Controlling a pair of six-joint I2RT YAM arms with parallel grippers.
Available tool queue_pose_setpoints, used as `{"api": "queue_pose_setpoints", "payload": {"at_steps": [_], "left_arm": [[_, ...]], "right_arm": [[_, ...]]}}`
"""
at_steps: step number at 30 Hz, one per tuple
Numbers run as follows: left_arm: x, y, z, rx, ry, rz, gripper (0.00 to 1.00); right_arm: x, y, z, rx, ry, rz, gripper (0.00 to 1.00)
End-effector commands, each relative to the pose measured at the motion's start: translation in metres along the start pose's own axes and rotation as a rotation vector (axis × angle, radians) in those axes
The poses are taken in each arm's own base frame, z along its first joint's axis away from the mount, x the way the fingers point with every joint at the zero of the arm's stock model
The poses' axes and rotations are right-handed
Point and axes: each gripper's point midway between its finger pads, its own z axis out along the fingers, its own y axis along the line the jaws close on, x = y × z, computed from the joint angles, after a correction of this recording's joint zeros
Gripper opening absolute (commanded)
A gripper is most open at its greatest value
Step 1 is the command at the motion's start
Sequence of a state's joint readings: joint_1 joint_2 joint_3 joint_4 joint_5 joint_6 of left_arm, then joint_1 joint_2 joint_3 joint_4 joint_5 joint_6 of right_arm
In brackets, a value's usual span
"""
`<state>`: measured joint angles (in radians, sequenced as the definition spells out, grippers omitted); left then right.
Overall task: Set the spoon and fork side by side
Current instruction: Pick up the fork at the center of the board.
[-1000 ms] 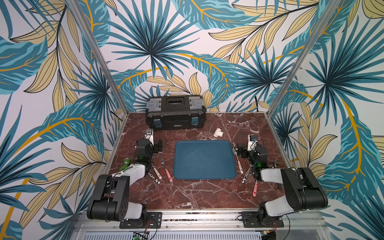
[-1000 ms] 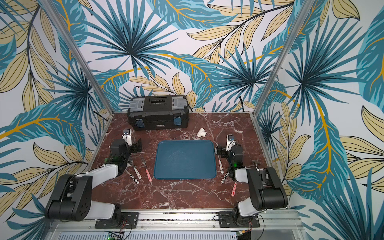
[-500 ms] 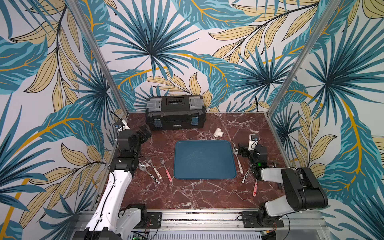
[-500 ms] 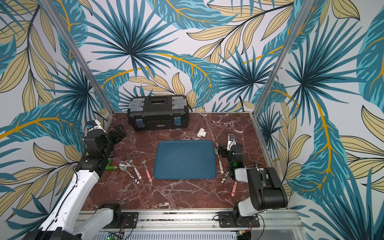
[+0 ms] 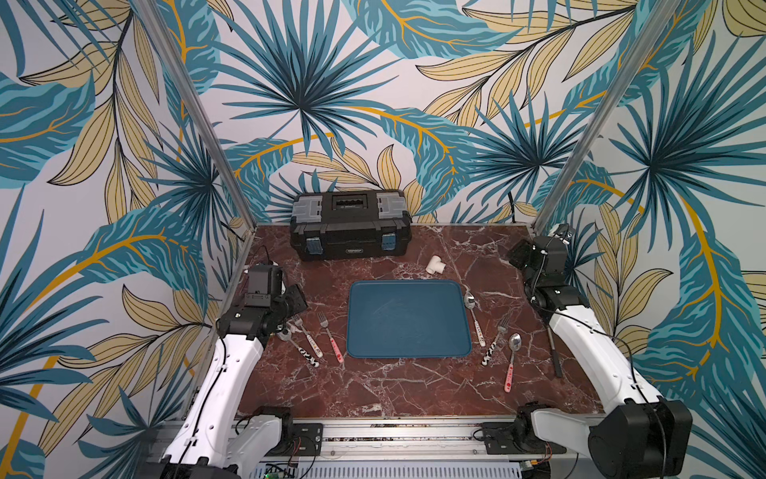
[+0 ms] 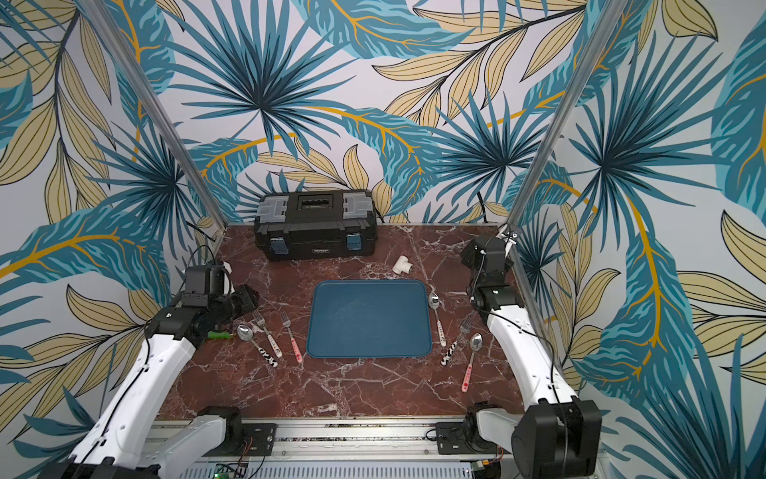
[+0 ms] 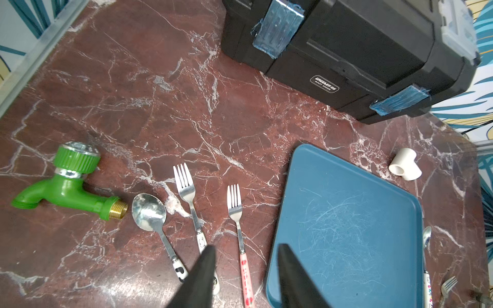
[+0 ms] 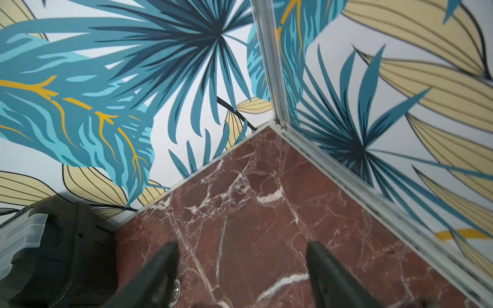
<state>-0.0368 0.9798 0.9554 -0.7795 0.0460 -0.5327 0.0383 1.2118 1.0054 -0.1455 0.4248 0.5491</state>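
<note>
Left of the blue tray [image 5: 408, 319] lie a cow-patterned spoon [image 7: 149, 213], a white-handled fork [image 7: 186, 192] and a pink-handled fork [image 7: 234, 205], roughly parallel. On the tray's right lie a white-handled spoon [image 5: 473, 317], a cow-patterned fork [image 5: 495, 340] and a pink-handled spoon [image 5: 512, 361]. My left gripper [image 7: 246, 248] hovers above the handles of the two left forks, its jaws a little apart and holding nothing. My right gripper [image 8: 241, 256] is raised near the back right corner, open over bare marble.
A black toolbox [image 5: 350, 224] stands at the back. A white pipe tee [image 5: 435, 264] lies behind the tray. A green tap [image 7: 66, 186] lies left of the cow-patterned spoon. A thin black rod [image 5: 554, 352] lies along the right arm. Walls close three sides.
Both arms have lifted from their folded rest. The left gripper rose over the left cutlery and its jaws narrowed. The right arm rose toward the back right corner.
</note>
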Motion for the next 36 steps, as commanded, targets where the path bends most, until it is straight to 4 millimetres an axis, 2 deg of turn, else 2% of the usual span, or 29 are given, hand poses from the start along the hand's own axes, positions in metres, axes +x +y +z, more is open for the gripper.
{"api": "queue_pose_setpoints", "payload": {"at_steps": [1, 2, 3, 4, 5, 6, 7, 8, 9, 10, 13, 16, 18, 22, 27, 31, 36], "left_arm": [[0.024, 0.002, 0.004, 0.018, 0.082, -0.006, 0.00], [0.029, -0.001, 0.007, 0.036, 0.103, -0.021, 0.00], [0.035, -0.004, 0.010, 0.053, 0.129, -0.026, 0.00], [0.041, -0.005, 0.013, 0.051, 0.154, -0.026, 0.07], [0.047, -0.006, 0.015, 0.046, 0.174, -0.029, 0.10], [0.055, -0.007, 0.018, 0.047, 0.204, -0.033, 0.14], [0.065, -0.008, 0.022, 0.041, 0.243, -0.046, 0.26], [0.074, -0.007, 0.025, 0.027, 0.279, -0.069, 0.37], [0.084, -0.005, 0.030, 0.004, 0.324, -0.095, 0.40], [0.093, -0.003, 0.033, -0.019, 0.361, -0.110, 0.42], [0.108, 0.007, 0.043, -0.112, 0.428, -0.134, 0.46], [0.122, 0.007, 0.051, -0.151, 0.478, -0.154, 0.47], [0.131, 0.004, 0.056, -0.176, 0.494, -0.151, 0.47], [0.145, 0.004, 0.070, -0.217, 0.527, -0.138, 0.41], [0.148, 0.014, 0.086, -0.301, 0.524, -0.156, 0.36], [0.146, 0.010, 0.099, -0.303, 0.526, -0.161, 0.36], [0.154, 0.002, 0.113, -0.282, 0.572, -0.184, 0.36]], "right_arm": [[0.071, -0.030, -0.001, 0.085, 0.234, 0.014, 0.35], [0.075, -0.032, -0.002, 0.084, 0.246, 0.008, 0.20], [0.080, -0.035, -0.004, 0.090, 0.269, -0.004, 0.09], [0.086, -0.037, -0.008, 0.102, 0.311, -0.026, 0.02], [0.090, -0.038, -0.010, 0.110, 0.355, -0.058, 0.00], [0.096, -0.040, -0.013, 0.125, 0.408, -0.095, 0.00], [0.102, -0.043, -0.015, 0.145, 0.456, -0.130, 0.02], [0.106, -0.044, -0.016, 0.153, 0.488, -0.155, 0.09], [0.110, -0.046, -0.017, 0.159, 0.521, -0.183, 0.20], [0.114, -0.047, -0.019, 0.160, 0.547, -0.202, 0.27], [0.123, -0.048, -0.019, 0.152, 0.586, -0.229, 0.36], [0.130, -0.048, -0.018, 0.145, 0.615, -0.242, 0.35], [0.132, -0.045, -0.017, 0.132, 0.622, -0.241, 0.30], [0.135, -0.043, -0.015, 0.118, 0.632, -0.241, 0.28], [0.135, -0.043, -0.014, 0.113, 0.625, -0.244, 0.28], [0.136, -0.042, -0.014, 0.106, 0.621, -0.245, 0.28], [0.138, -0.041, -0.012, 0.102, 0.628, -0.245, 0.28]]}}
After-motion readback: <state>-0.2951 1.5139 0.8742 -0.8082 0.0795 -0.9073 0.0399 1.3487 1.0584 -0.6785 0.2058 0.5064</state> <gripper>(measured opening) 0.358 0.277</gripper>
